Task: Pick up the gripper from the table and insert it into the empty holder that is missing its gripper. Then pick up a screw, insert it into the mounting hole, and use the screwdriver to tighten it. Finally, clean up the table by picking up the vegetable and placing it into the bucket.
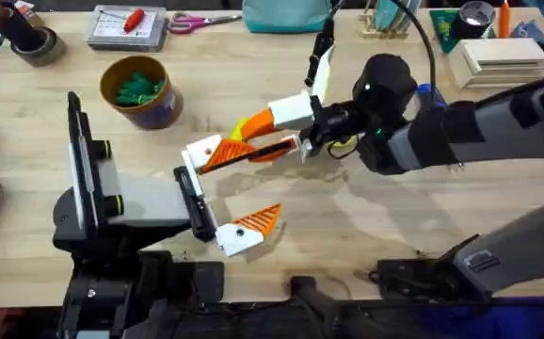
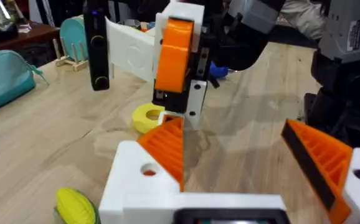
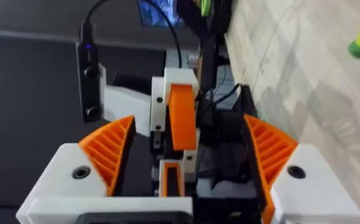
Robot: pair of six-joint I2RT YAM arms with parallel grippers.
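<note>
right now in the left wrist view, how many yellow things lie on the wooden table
2: a ring-shaped disc lying flat, and the toy corn cob nearer the camera. Others may be hidden.

Counter [image 1: 253, 71]: light wood-grain surface, evenly lit, soft shadows. Far edge carries a teal pouch [image 1: 286, 14], a grey tray [image 1: 126, 28], pink-handled scissors [image 1: 201, 20], a wooden rack [image 1: 385, 24] and stacked white boxes [image 1: 500, 58]. Beyond the near edge, the surroundings are dark.

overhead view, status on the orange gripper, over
Left claw open, right claw open. Gripper at the left claw, right claw closing in around it, not clamped. Corn on the table, not in the way.
</note>
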